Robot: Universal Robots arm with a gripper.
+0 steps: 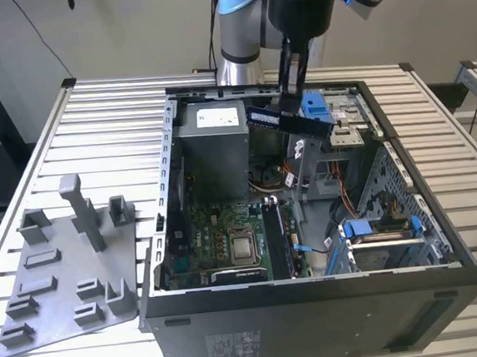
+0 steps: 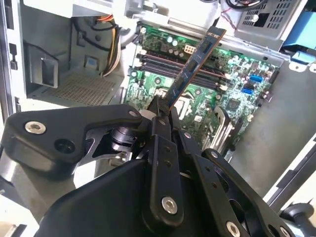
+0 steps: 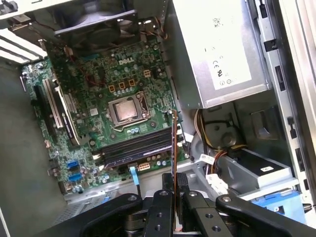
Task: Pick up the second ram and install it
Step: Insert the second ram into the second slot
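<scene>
The second ram (image 1: 289, 122) is a thin dark-blue stick, held level high over the open computer case (image 1: 315, 293) near its back. My gripper (image 1: 293, 98) is shut on it from above. In the second wrist view the ram (image 2: 195, 64) sticks out past the fingertips (image 2: 160, 111) over the green motherboard (image 2: 237, 94). In the first wrist view the ram (image 3: 173, 143) shows edge-on between the fingers (image 3: 163, 197), above the row of long black memory slots (image 3: 136, 147). It is apart from the slots.
A silver power supply (image 1: 212, 139) fills the case's back corner on the exterior view's left. Blue drive-bay clips (image 1: 375, 229) and a metal drive cage sit on the exterior view's right. A grey moulded tray (image 1: 63, 269) lies on the slatted table outside the case.
</scene>
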